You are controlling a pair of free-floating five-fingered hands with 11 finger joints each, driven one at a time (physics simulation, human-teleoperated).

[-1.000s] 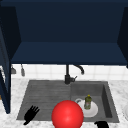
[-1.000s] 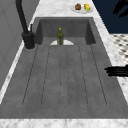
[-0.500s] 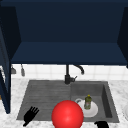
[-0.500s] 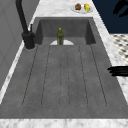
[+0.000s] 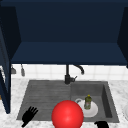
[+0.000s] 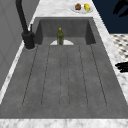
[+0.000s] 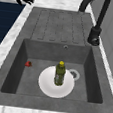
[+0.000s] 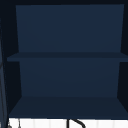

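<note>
Front view, lower left: left hand (image 5: pixel 29 115) hovers w/ fingers spread wide, empty, over the sink's (image 5: pixel 107 100) drainboard. Centre: red ball (image 5: pixel 67 114), prob. light, smooth, slippery; cup it from both sides. Lower right: right hand (image 5: pixel 101 124), fingers can't tell.

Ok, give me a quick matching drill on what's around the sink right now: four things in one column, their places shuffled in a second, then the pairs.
Things:
1. green bottle
2. left hand
3. faucet
4. plate of fruit

Places:
A. on the counter past the basin's far end, left side view
B. upright on the white plate in the basin
C. at the back rim of the sink, where drainboard and basin meet
D. fingers spread at the drainboard's front left corner

Pairs: 1-B, 2-D, 3-C, 4-A
</note>
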